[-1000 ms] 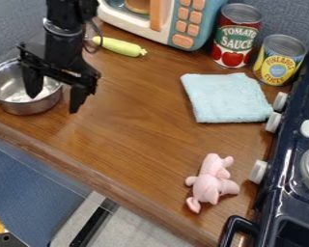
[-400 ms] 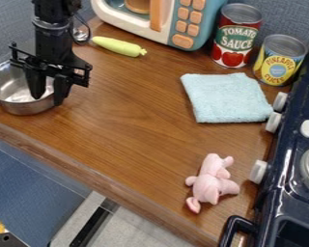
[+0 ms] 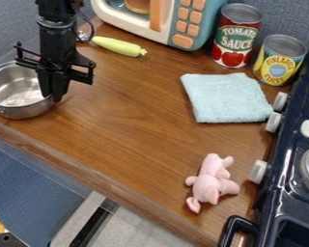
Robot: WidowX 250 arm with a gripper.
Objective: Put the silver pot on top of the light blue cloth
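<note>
The gripper (image 3: pixel 52 96) is at the left, shut on the right-hand wall of the silver pot, one finger inside the rim and one outside. The silver pot (image 3: pixel 16 88) stands upright on the wooden counter at the left edge, its handle pointing to the lower left. To the right of centre the light blue cloth (image 3: pixel 225 98) lies flat, well apart from the pot. Part of the pot's right rim is hidden behind the gripper.
Behind the cloth stand a tomato sauce can (image 3: pixel 236 35) and a pineapple can (image 3: pixel 279 60). A toy microwave (image 3: pixel 167 21) and a metal utensil with a yellow-green handle are at the back. A pink plush toy (image 3: pixel 212 183) lies near the front, beside the dark stove (image 3: pixel 292 159).
The gripper has moved down and its fingers have come together at the pot's right wall. The pot has turned slightly and shifted a little to the left.
</note>
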